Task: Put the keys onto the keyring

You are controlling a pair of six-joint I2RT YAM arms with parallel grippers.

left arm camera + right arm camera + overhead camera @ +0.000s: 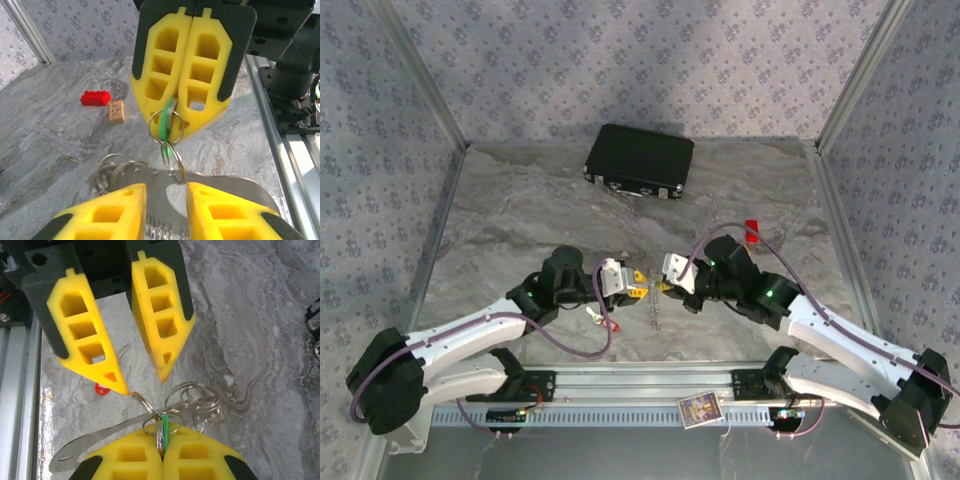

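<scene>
My right gripper [173, 134] pinches the green-tagged key [165, 139]. My left gripper [166, 190] is spread just beside the keyring [235, 181], up in the air, with the right gripper right in front of it.

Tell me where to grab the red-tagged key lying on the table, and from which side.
Take the red-tagged key by its red plastic tag, likely the thickest part; the metal blade looks too thin to pinch. It seems to lie flat on the table, so come straight down from above, jaws closing across the tag's edges.
</scene>
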